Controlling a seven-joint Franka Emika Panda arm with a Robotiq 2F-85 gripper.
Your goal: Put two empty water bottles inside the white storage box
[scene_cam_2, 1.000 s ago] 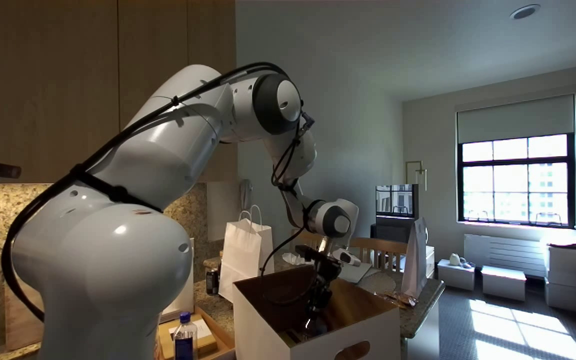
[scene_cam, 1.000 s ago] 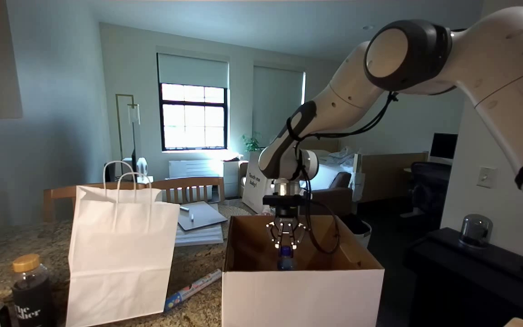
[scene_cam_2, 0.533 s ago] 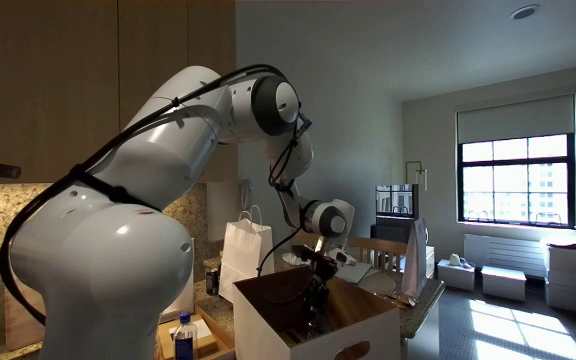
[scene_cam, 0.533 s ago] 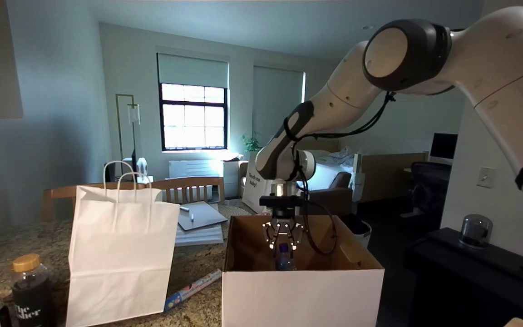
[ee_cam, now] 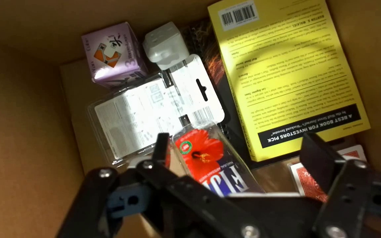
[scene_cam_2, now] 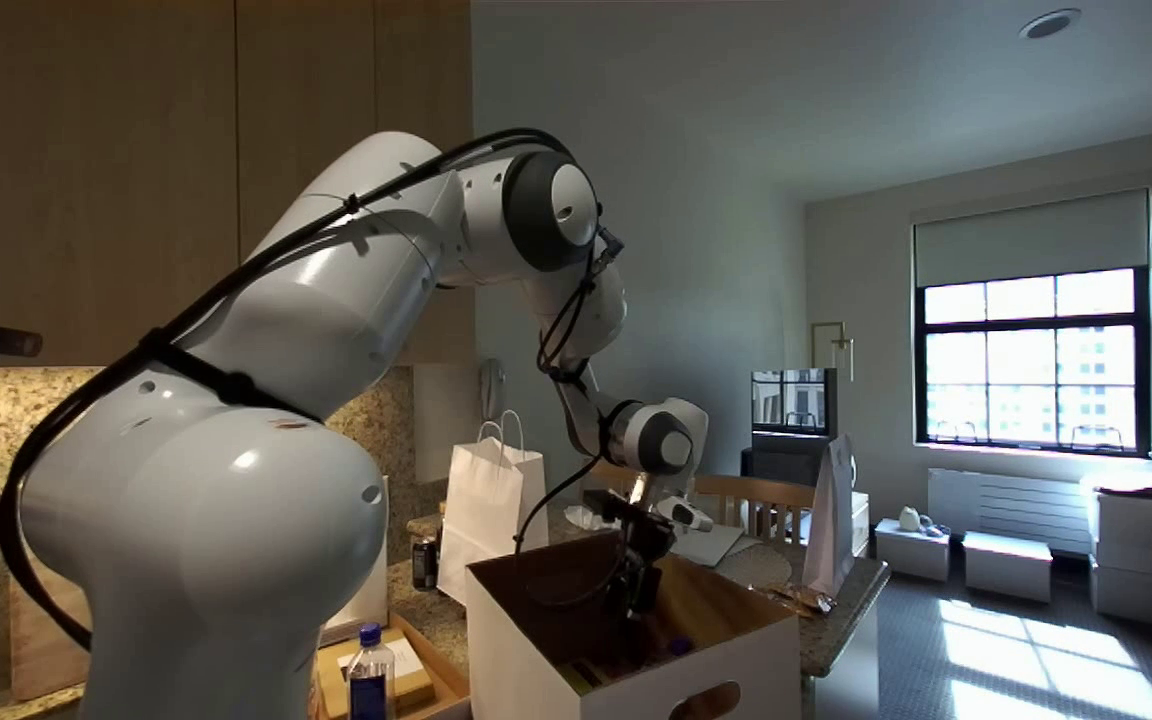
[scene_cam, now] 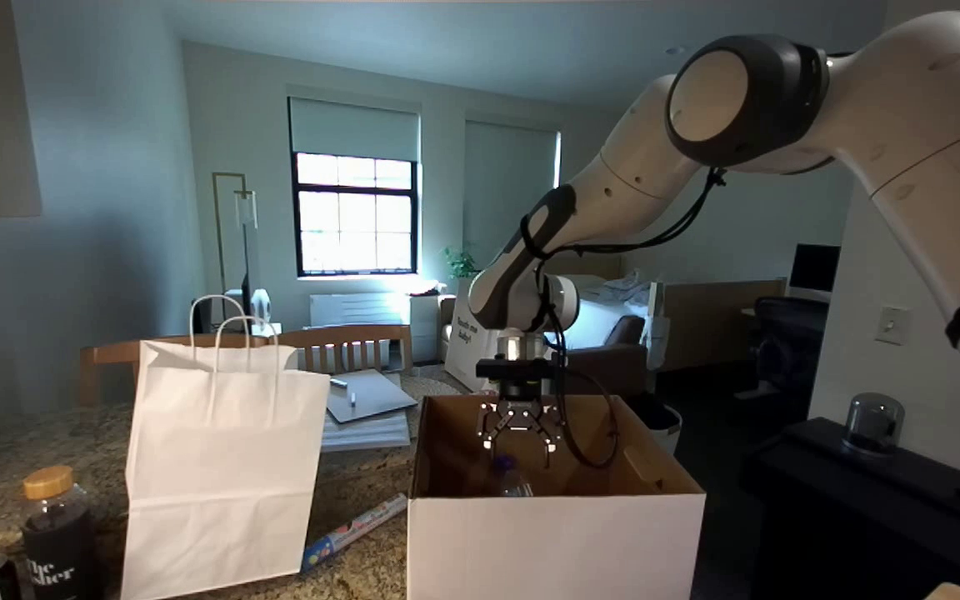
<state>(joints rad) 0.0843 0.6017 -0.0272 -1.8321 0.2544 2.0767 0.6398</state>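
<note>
The FIJI bottle (ee_cam: 212,158) has tipped free of the tool (scene_cam: 521,457).

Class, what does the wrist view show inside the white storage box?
Visible inside the box: a water bottle, yellow book, purple carton, white block, clear plastic package, red-patterned card and dark item. The gripper covers part of the bottle; whatever lies fully beneath the book is hidden.

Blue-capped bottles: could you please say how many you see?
2: one bottle inside the white box, another bottle upright outside it, in an exterior view. More could be hidden inside.
</note>
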